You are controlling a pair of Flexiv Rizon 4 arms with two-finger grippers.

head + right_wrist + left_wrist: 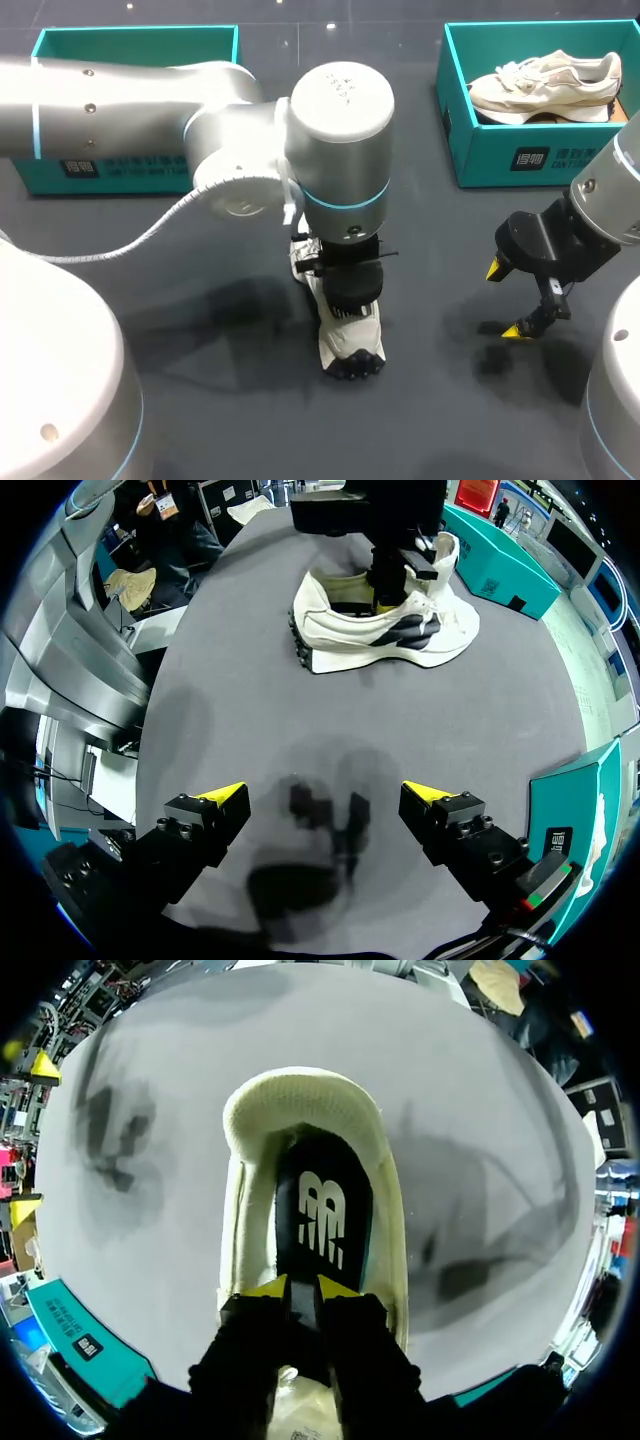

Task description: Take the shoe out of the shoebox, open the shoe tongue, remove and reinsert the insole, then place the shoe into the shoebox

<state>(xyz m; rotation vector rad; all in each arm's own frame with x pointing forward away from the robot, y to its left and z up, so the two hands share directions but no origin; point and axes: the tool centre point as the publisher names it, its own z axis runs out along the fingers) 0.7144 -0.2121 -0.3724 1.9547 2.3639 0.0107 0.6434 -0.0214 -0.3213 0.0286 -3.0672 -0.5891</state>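
Dark grey table (200,420) carries two teal boxes at its far edge. Right teal shoebox (500,155) holds a beige shoe (545,85) lying on its side; left teal shoebox (135,45) is partly hidden behind the left arm. Mid-table stands the white shoe (350,340), where the left gripper (302,1288) pinches the black insole (322,1220) inside it. Well apart, the right gripper (325,792) hangs above the table, fingers spread wide
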